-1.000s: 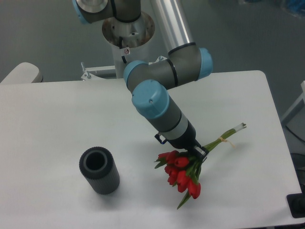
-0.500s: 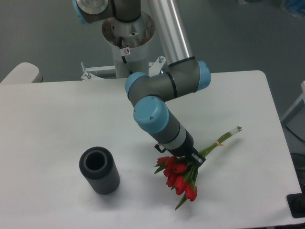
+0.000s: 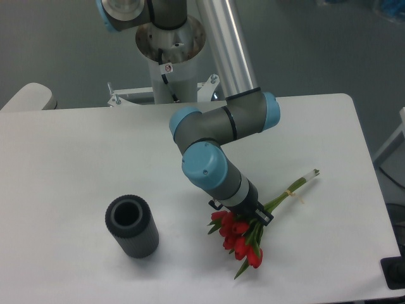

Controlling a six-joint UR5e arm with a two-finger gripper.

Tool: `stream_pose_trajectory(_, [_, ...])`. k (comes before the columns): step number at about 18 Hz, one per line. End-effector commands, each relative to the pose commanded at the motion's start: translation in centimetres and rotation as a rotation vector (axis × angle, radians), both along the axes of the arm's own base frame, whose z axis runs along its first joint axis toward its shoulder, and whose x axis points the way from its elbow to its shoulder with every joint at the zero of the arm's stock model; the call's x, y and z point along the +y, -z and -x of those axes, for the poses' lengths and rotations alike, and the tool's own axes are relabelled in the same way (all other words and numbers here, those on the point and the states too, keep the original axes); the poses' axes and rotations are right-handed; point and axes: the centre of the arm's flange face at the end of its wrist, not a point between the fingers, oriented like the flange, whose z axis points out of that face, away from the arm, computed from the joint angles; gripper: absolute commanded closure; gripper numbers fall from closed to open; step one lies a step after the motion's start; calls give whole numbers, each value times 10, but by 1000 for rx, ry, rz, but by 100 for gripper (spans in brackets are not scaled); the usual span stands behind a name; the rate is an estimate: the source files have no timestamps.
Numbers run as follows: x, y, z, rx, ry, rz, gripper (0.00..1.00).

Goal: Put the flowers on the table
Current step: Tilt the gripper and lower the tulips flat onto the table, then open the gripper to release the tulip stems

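Down at the gripper now, and it is closed around the flowers, pinching the bunch right where the green stems meet the red heads (the fingers themselves are mostly hidden behind the wrist, so how tight the grip is I cannot tell). The red tulip heads fan out below and to the left of the pincer, low over the table; whether they touch it is hard to judge. The long stems run up and to the right, ending in a pale cut tip well inside the table's right edge. There is bare white surface between the bunch and the near edge, and more towards the right rim. Off to the left stands the dark ribbed cylinder, upright, hollow top showing, well apart from the flowers. Behind it all, the arm's base column carries a small round sticker, too small to read. Beyond the tabletop is grey floor.
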Motion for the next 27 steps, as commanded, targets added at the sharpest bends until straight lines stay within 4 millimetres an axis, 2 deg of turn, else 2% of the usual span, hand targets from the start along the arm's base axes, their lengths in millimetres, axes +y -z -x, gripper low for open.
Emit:
stream_pose_trajectory(5, [-1,16,-1,-19,1,19,66])
stream_pose_trajectory(7, [-1,16,-1,-20,0,17,65])
stream_pose_trajectory(9, [0,16,0,-19,3,17,58])
stream_pose_trajectory(11, [0,15,0,-17,-2,14,45])
stream_pose_trajectory(12, [0,13,1,-12,-5,9,25])
stream_pose_trajectory(13, [1,10,1,-9,2,4,15])
stream_pose_trajectory(16, [4,-8,6,15,10,-25,13])
stream_pose_trajectory(22, [28,-80,16,7,50,-216,14])
stream_pose_trajectory(27, [35,-126,31,-71,55,-297,13])
